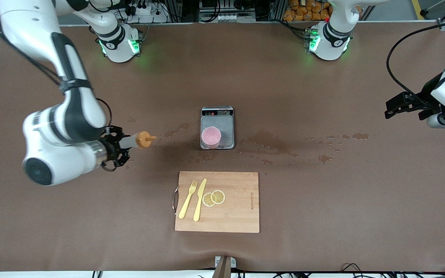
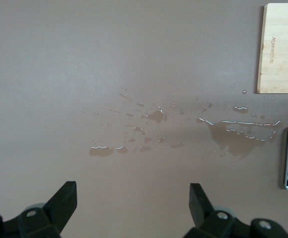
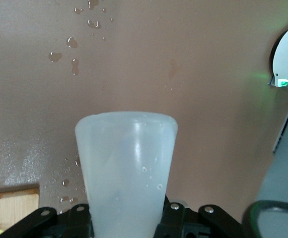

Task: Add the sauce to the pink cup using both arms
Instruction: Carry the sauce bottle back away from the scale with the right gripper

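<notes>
Two grippers working: right gripper (image 1: 124,148) clamping sauce (image 1: 139,140), left gripper (image 1: 394,108) hanging open and empty, risking dripping short of pink cup (image 1: 211,137).

pink cup (image 1: 211,137) on scale (image 1: 217,127), cutting board (image 1: 230,216) nearer camera

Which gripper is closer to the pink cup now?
Right. The right gripper, holding the sauce, is beside the cup; the left gripper, open, waits at its table end.
</notes>
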`<move>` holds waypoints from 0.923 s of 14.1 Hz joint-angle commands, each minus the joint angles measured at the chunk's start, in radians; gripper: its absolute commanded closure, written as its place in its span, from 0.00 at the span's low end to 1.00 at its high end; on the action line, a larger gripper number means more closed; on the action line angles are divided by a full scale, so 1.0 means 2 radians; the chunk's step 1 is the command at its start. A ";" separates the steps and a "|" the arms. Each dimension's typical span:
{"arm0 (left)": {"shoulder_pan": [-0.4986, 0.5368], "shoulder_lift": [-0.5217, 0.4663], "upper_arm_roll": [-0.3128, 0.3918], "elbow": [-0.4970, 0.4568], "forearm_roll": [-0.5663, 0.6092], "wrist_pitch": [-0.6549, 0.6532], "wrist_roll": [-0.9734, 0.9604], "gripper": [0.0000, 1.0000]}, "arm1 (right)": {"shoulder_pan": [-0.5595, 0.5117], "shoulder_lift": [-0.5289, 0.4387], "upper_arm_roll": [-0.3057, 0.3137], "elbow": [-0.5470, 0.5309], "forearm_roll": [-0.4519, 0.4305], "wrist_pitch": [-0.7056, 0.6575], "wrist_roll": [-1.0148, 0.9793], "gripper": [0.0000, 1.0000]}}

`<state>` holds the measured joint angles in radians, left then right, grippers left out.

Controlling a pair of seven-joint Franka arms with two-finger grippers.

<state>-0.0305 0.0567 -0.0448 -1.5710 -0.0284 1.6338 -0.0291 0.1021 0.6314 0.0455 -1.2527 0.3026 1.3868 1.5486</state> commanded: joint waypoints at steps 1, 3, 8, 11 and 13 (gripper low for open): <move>-0.001 0.005 -0.001 0.012 -0.008 -0.005 -0.001 0.00 | -0.057 -0.012 0.009 -0.010 0.050 -0.023 -0.058 0.66; -0.001 0.005 -0.001 0.012 -0.008 -0.005 -0.001 0.00 | -0.088 -0.009 0.008 -0.015 0.079 -0.036 -0.098 0.66; -0.004 0.005 -0.008 0.011 -0.007 -0.006 -0.007 0.00 | -0.164 0.003 0.008 -0.044 0.142 -0.053 -0.202 0.59; -0.003 0.002 -0.014 0.011 -0.007 -0.006 -0.009 0.00 | -0.205 0.025 0.008 -0.048 0.171 -0.071 -0.259 0.57; -0.003 -0.001 -0.014 0.011 -0.007 -0.008 -0.008 0.00 | -0.233 0.048 0.008 -0.049 0.193 -0.084 -0.296 0.56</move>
<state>-0.0368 0.0572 -0.0723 -1.5693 -0.0284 1.6333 -0.0377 -0.3033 0.6892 0.0435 -1.3521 0.6257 1.2569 1.0186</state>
